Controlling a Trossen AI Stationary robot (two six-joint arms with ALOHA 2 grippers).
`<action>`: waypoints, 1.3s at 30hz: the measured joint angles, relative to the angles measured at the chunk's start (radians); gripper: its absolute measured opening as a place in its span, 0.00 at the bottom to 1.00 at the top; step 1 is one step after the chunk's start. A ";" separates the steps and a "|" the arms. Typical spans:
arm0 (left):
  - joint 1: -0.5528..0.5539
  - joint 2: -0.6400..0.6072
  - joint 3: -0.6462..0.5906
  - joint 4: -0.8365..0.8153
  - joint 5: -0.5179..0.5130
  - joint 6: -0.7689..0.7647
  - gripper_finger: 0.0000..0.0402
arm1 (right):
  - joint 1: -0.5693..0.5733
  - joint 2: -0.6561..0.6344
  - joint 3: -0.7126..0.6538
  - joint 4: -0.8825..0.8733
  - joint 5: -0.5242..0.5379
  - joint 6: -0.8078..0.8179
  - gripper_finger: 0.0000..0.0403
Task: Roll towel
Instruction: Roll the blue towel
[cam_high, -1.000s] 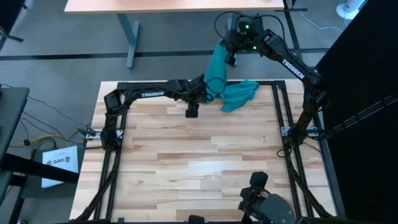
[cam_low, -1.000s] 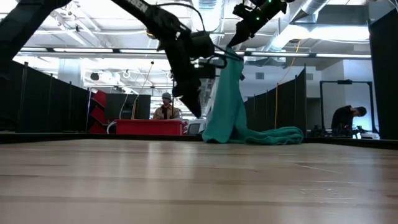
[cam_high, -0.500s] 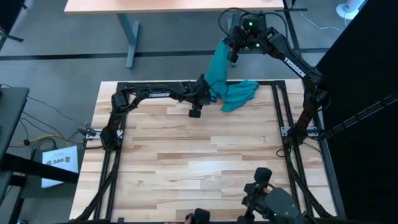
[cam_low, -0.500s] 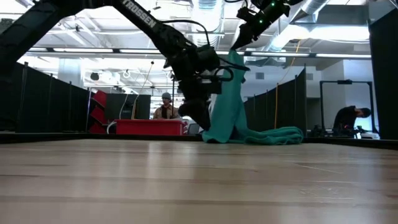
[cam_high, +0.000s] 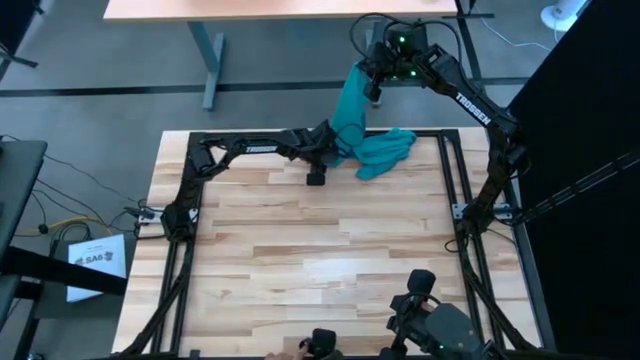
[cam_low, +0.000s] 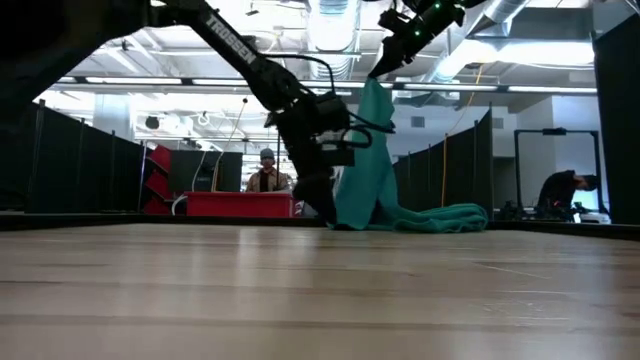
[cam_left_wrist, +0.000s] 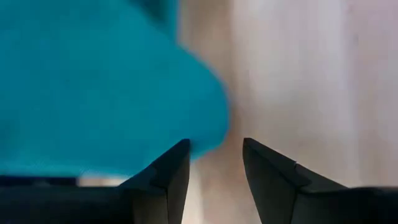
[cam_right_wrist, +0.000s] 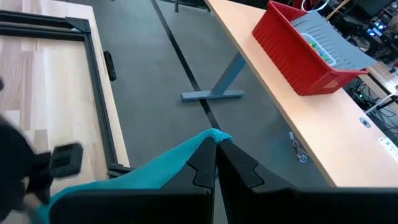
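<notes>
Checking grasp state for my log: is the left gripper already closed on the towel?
No. The left gripper is open beside the towel, bare table showing between its fingers.

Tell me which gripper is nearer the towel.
Right. The right gripper is shut on the towel, holding one end up; the left gripper is open beside the hanging cloth, not gripping it.

The towel (cam_high: 385, 152) is soft, matt teal cloth, plain, lying in limp folds. The counter (cam_high: 320, 270) is pale wood in jointed strips, smooth with a slight sheen, edged by a matt black metal frame (cam_high: 448, 180). The left pincer (cam_left_wrist: 214, 171) has matt dark fingers that look like hard plastic.
</notes>
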 joint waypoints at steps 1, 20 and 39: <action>-0.003 0.005 0.010 0.007 0.002 0.000 0.33 | -0.001 0.000 0.000 0.003 0.000 0.000 0.00; 0.000 0.046 0.029 0.027 -0.013 -0.053 0.22 | -0.006 0.000 0.000 0.000 0.001 0.011 0.00; -0.001 -0.220 0.030 -0.121 0.030 -0.196 0.00 | -0.016 0.000 0.000 -0.016 0.002 0.010 0.00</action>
